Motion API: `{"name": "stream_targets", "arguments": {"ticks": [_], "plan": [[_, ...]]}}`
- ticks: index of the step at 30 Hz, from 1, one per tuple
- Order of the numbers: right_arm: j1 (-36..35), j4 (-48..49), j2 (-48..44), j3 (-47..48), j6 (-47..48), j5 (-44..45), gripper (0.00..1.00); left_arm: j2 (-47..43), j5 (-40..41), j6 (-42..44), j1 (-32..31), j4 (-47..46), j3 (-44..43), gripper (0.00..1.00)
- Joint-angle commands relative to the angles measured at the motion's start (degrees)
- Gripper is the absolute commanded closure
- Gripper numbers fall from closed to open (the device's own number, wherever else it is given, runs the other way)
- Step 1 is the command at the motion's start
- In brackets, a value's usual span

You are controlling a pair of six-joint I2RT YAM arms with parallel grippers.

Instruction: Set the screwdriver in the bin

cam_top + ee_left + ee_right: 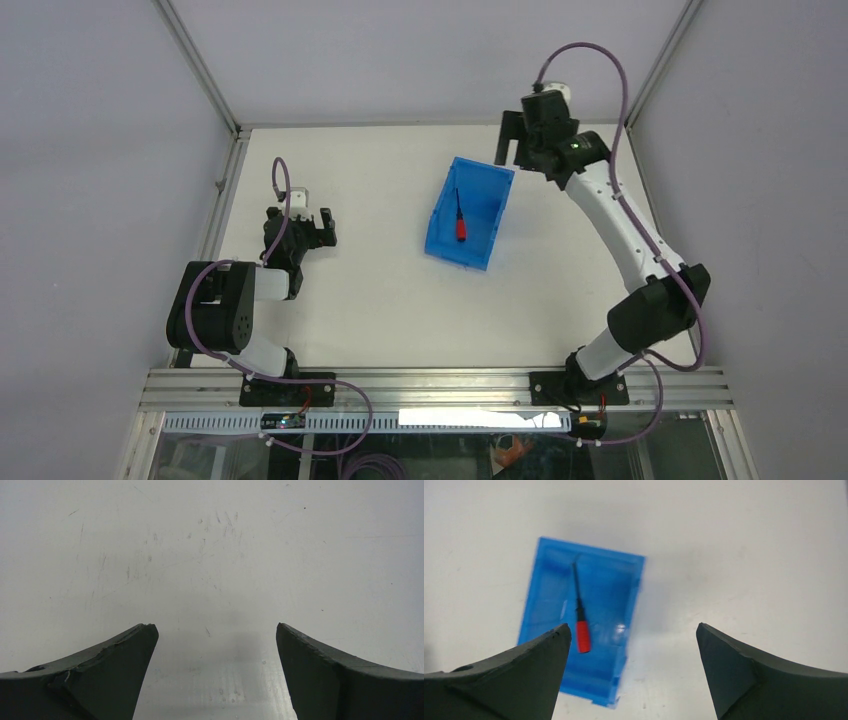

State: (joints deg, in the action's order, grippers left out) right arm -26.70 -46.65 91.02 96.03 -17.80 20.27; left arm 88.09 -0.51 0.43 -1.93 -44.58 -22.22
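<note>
Red-handled screwdriver (459,212) lies inside the bin (480,238) | my right end effector (632,628) spread, empty, hovering by the bin's far corner | best: lift clear without clipping the bin wall.

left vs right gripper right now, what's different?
Left gripper hangs over scratched table; right gripper looks down on the bin with the screwdriver lying inside. Left gripper sits close to its base; right gripper is out near the table's far edge. Shared: both open, both empty.
</note>
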Motion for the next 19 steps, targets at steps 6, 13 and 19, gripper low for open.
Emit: {"name": "stream_targets", "arguments": {"ticks": [6, 13, 19], "plan": [[25.46, -3.97, -7.62, -4.95, 6.40, -5.70, 0.01, -1.77, -0.60, -0.95, -0.61, -1.48, 0.24, 0.01], [34.55, -4.21, -7.18, -5.67, 8.55, -7.26, 0.01, -1.72, -0.59, -0.95, -0.60, -1.48, 0.24, 0.01], [34.70, -1.09, -8.55, -8.09, 8.33, -10.05, 0.01, -1.72, -0.55, -0.95, -0.59, -1.48, 0.26, 0.01]]}}
